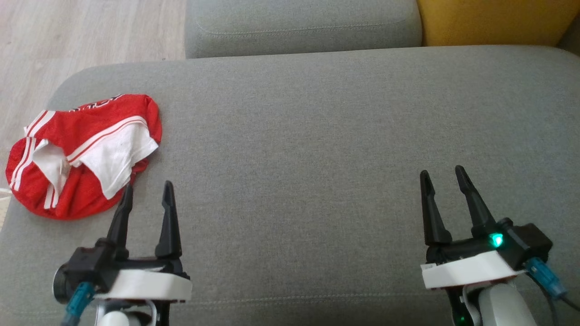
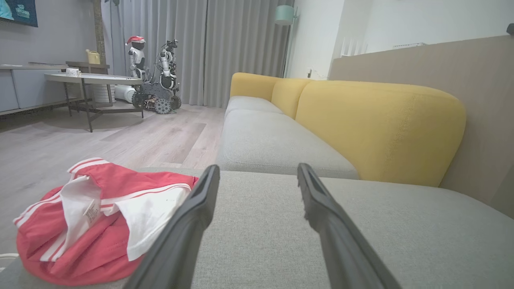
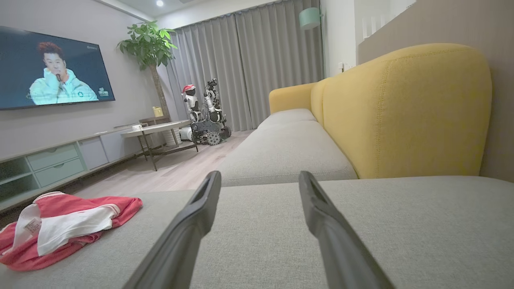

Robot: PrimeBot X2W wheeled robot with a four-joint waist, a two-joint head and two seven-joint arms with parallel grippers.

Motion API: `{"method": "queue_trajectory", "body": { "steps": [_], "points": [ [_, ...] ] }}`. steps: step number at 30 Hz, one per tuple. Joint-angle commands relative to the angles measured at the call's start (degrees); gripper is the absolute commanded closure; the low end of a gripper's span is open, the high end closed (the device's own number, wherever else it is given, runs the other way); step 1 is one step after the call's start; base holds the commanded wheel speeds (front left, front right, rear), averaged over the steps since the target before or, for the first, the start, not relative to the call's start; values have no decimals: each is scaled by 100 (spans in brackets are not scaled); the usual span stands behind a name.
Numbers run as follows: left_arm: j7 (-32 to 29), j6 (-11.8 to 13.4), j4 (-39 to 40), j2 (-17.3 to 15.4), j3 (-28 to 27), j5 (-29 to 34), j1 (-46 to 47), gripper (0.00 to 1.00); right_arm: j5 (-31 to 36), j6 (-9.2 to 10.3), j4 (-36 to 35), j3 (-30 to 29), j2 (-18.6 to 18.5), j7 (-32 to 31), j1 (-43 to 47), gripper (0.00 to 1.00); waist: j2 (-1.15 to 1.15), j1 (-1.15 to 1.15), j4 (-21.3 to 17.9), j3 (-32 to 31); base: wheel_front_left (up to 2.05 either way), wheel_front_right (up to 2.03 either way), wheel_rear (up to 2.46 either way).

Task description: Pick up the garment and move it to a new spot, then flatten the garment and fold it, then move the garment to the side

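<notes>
The red and white garment [image 1: 81,154] lies bunched at the frame's left on the grey sofa seat [image 1: 317,149], near its edge, and with both the left gripper [image 1: 147,192] and right gripper [image 1: 444,175] spread empty, a careless grab might nudge it floorward.

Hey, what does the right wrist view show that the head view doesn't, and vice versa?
Right wrist view: a television, potted plant, coffee table and parked robot. Head view: the left end effector, open, close to the red garment. Shared: the open right end effector, the garment crumpled on the grey sofa seat, and the yellow backrest.
</notes>
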State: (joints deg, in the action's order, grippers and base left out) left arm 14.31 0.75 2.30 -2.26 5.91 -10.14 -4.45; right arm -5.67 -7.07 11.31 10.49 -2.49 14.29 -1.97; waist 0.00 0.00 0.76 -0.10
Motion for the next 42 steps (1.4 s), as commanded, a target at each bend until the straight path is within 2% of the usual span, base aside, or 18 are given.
{"method": "queue_trajectory", "body": {
  "steps": [1,26,37,42],
  "points": [
    [69,-15,238,-62,-148,82,179,0,101,-42,-220,164,-39,71,-260,0,0,0,-1,3,0,0,0],
    [69,30,28,-62,-129,136,187,0,208,-42,-318,62,-39,71,-215,0,0,0,52,47,0,0,0],
    [69,144,-13,-62,-145,157,200,0,194,-42,-329,79,-39,71,-153,0,0,0,553,28,0,0,0],
    [69,182,-11,-62,-178,124,174,0,188,-42,-313,69,-39,71,-125,0,0,0,937,-20,0,0,0]
  ]
}}
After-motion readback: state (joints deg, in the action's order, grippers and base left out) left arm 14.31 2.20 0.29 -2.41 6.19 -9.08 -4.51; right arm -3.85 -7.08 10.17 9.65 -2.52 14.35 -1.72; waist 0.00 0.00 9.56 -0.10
